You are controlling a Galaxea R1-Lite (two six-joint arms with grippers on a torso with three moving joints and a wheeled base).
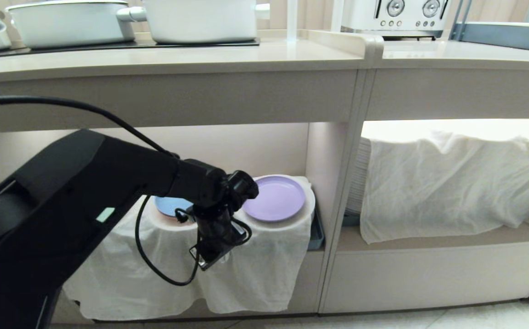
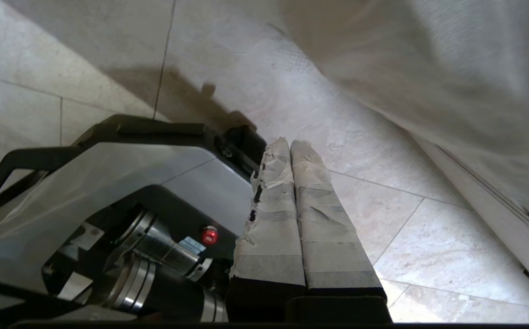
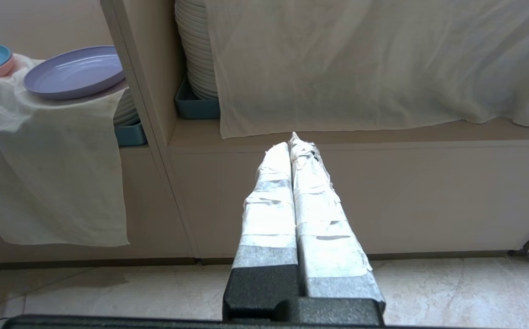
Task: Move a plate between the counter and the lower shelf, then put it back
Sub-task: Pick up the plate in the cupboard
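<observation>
The lilac plate [image 1: 273, 198] lies flat on the rightmost cloth-covered hump inside the lower shelf [image 1: 264, 141]; it also shows in the right wrist view [image 3: 75, 73]. My left arm [image 1: 200, 187] reaches across in front of that shelf, its wrist hanging just left of and below the plate. The left gripper [image 2: 290, 144] points down at the tiled floor, shut with nothing in it, clear of the plate. The right gripper [image 3: 289, 144] is shut and empty, low in front of the cabinet base. The counter [image 1: 200, 57] runs above the shelf.
A blue plate [image 1: 168, 205] sits on the hump behind my left wrist. White pots [image 1: 200, 20] stand on the hob and a toaster [image 1: 394, 16] on the adjoining top. The right compartment holds a plate stack [image 1: 358, 178] under a cloth [image 1: 456, 178]. My base [image 2: 109, 183] is below the left gripper.
</observation>
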